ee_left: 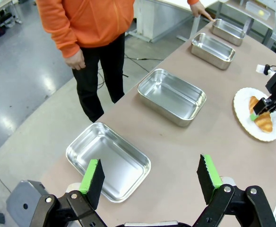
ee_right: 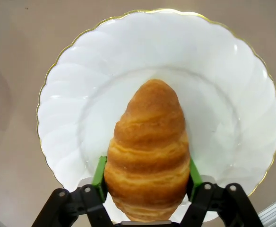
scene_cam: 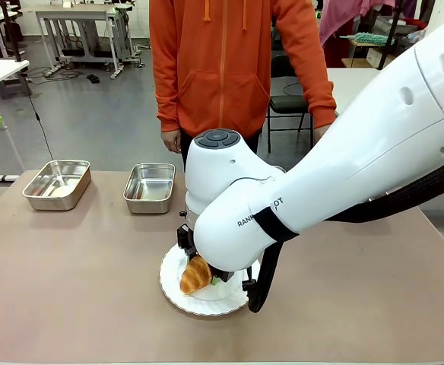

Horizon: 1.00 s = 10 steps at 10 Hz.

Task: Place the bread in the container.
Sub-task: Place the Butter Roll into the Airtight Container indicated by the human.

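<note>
Right wrist view: my right gripper (ee_right: 146,179) has its jaws closed on the croissant (ee_right: 150,142), on the white plate (ee_right: 223,71); my left gripper (ee_left: 150,175) has its jaws wide open.

White plate (ee_right: 185,56) on table (scene_cam: 70,289) — person (scene_cam: 229,68) beyond

Front view: right arm (scene_cam: 321,182) covers part of bread (scene_cam: 195,275) and plate (scene_cam: 178,293). Right wrist view: bread ends just above lower edge.
</note>
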Tool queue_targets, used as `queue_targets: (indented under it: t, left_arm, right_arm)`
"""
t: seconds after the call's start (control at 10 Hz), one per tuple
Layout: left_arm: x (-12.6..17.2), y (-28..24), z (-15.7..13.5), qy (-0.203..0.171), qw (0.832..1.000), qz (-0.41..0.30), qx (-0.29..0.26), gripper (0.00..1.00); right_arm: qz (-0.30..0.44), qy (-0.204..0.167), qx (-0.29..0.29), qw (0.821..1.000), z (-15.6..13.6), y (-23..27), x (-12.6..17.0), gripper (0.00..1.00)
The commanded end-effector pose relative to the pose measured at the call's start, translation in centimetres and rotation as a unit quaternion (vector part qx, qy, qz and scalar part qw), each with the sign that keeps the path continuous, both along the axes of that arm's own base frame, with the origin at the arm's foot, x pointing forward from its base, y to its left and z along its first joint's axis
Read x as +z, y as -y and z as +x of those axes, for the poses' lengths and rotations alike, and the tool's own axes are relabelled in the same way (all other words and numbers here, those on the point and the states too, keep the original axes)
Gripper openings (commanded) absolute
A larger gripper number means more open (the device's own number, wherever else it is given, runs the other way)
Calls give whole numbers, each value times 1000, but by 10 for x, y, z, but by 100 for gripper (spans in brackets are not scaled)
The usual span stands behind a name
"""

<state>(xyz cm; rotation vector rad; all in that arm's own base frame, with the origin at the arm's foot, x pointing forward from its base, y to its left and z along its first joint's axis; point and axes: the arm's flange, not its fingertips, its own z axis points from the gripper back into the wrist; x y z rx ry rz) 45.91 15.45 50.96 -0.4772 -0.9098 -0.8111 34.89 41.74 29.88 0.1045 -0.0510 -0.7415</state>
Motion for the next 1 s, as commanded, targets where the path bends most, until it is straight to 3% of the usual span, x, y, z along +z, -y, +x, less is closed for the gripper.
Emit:
queue_targets:
  t: [0.0,0.1,0.2,0.8,0.9]
  left_arm:
    - [1,0,-1,5,1000,-2,-1,100]
    - [1,0,-1,5,1000,-2,-1,100]
    - [1,0,-1,5,1000,-2,-1,100]
    - [1,0,-1,5,1000,-2,-1,100]
    - [1,0,-1,5,1000,-2,-1,100]
  right_arm:
    - [-15,4,-15,1000,1,-7,3,75]
    - [-20,2,-15,1000,2,-7,4,40]
    - [-30,-15,-16,999,4,-7,5,55]
    - [-12,-8,-1,1000,2,-1,4,55]
    - [-1,-6,5,1000,15,9,36,55]
